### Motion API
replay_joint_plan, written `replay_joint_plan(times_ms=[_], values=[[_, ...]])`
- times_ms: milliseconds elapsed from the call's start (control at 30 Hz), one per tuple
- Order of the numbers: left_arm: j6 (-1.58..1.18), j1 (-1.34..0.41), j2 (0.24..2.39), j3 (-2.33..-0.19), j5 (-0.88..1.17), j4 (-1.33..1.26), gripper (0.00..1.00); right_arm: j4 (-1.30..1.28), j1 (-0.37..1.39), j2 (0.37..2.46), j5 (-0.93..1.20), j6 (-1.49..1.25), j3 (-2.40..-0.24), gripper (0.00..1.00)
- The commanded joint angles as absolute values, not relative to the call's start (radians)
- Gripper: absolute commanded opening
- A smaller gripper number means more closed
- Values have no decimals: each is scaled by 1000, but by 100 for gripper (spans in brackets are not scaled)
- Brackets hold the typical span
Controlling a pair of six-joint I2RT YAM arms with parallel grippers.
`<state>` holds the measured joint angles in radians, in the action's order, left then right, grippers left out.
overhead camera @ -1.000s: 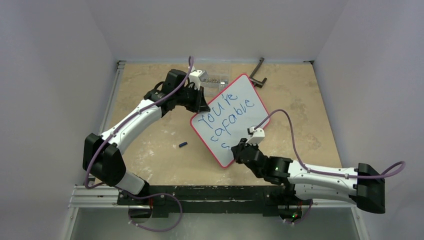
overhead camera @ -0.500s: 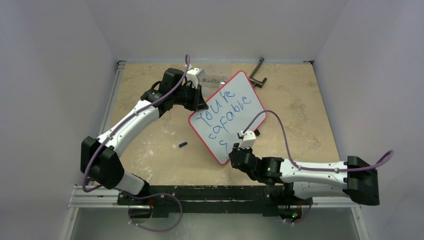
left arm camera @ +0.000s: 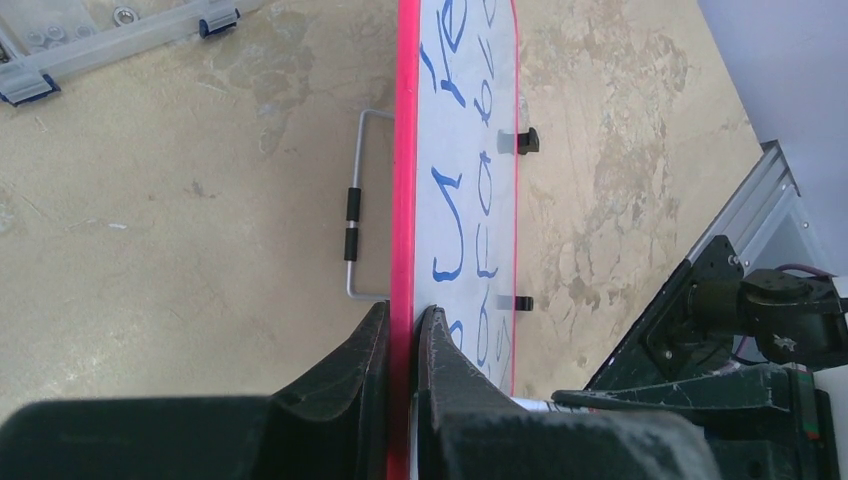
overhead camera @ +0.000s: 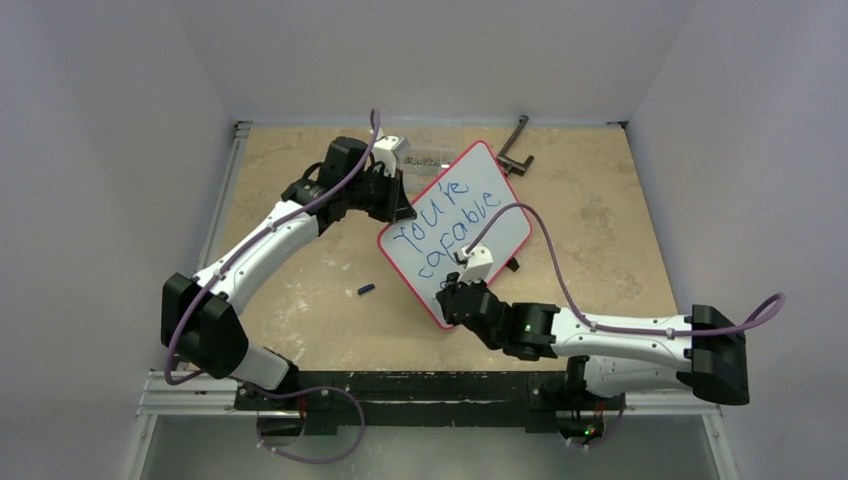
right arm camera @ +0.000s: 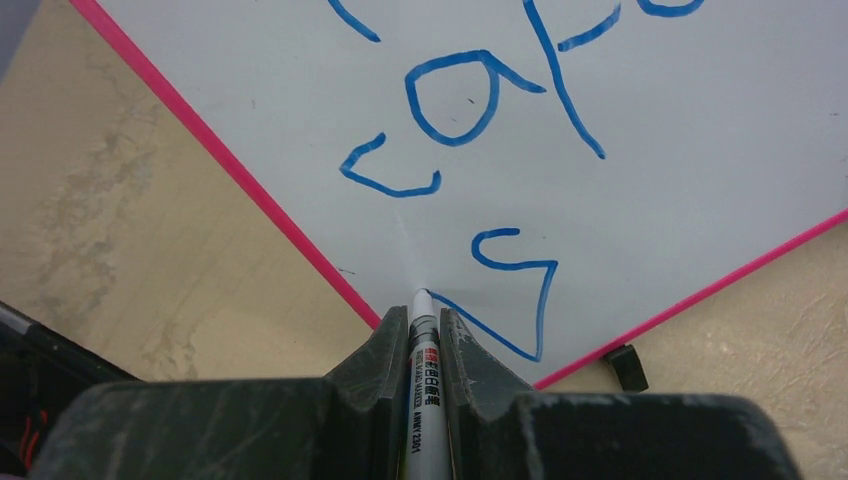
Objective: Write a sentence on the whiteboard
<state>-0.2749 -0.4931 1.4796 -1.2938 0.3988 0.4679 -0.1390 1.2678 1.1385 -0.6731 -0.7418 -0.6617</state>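
The tan stone-patterned table [overhead camera: 620, 220] fills the middle of the top view, with both arm bases along the bottom edge. The left arm [overhead camera: 270, 235] reaches from lower left up toward the centre. The right arm [overhead camera: 620, 345] lies low across the lower right, pointing left.

The whiteboard [overhead camera: 497, 228] sits just above centre, turned so its corners point like a diamond, with a thin red frame around it. The left gripper [overhead camera: 405, 205] meets the board's left edge. In the left wrist view its fingers [left arm camera: 375, 350] are pinched onto the red frame, one on each side, so it is clamped on the board (seen nearly edge-on there).

The right gripper [overhead camera: 452, 300] is over the board's lower corner. In the right wrist view it is closed around a white marker [right arm camera: 424, 370] held lengthwise between the jaws, its tip on the white surface at the end of a blue stroke.

The sentence [overhead camera: 448, 225] runs in slanted blue lines, "You're" above "capable", with an S-like mark below it near the lower corner [right arm camera: 515, 290].

A black bracket [overhead camera: 517, 147] lies at the upper right of the table. A grey wire loop [left arm camera: 352, 215] shows just beside the board in the left wrist view. A small dark piece [overhead camera: 366, 290] lies on the table left of the board, apart from it.
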Motion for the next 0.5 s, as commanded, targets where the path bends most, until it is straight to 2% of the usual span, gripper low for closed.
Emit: replay_joint_plan(times_ms=[0, 267, 467], values=[[-239, -491, 1480, -1279, 242, 509, 0, -85, 1267, 1066, -657, -723, -676, 0], [-232, -491, 1488, -1303, 247, 540, 0, -129, 1238, 921, -761, -670, -620, 0], [-219, -490, 1502, -1336, 259, 576, 0, -66, 1090, 902, -652, -629, -550, 0]])
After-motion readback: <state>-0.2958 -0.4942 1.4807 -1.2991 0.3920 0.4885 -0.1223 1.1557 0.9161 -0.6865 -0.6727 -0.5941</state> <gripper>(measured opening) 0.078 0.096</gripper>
